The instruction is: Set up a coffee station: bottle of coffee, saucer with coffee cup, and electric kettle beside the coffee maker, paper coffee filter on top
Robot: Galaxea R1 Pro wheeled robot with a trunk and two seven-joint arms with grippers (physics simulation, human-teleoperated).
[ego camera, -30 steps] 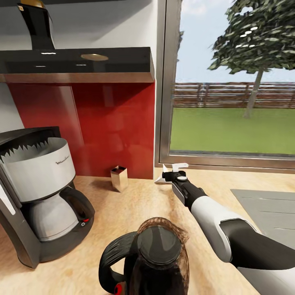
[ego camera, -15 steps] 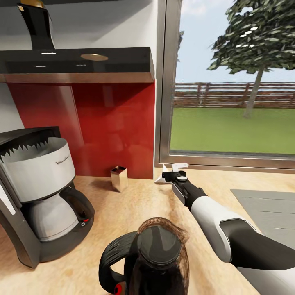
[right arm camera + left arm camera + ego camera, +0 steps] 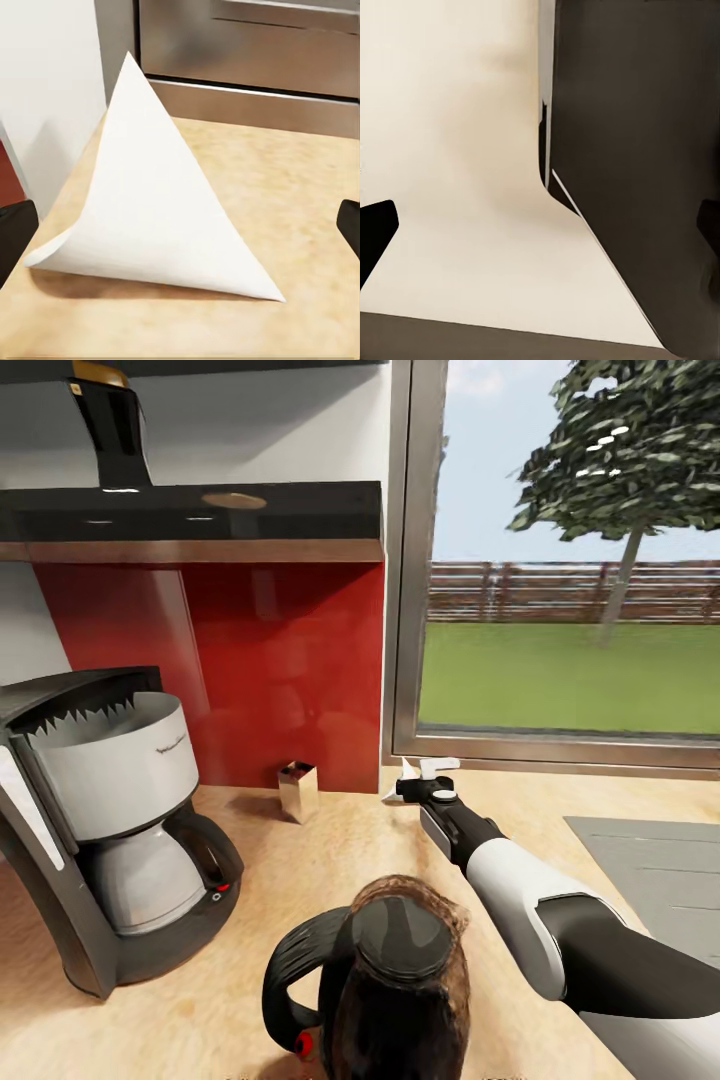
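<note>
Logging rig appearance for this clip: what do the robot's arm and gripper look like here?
In the head view the right arm has a glossy white shell between dark grey and black segments. A black wrist carries a small round silver-white cap. The right gripper is black. In the right wrist view the fingertips look black. No cables show.

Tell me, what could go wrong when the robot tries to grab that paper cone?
The paper coffee filter is thin and lies on the kitchen countertop by the window frame, so the open right gripper might crush it or push it against the frame. Carrying it to the coffee maker, the arm could bump the electric kettle.
</note>
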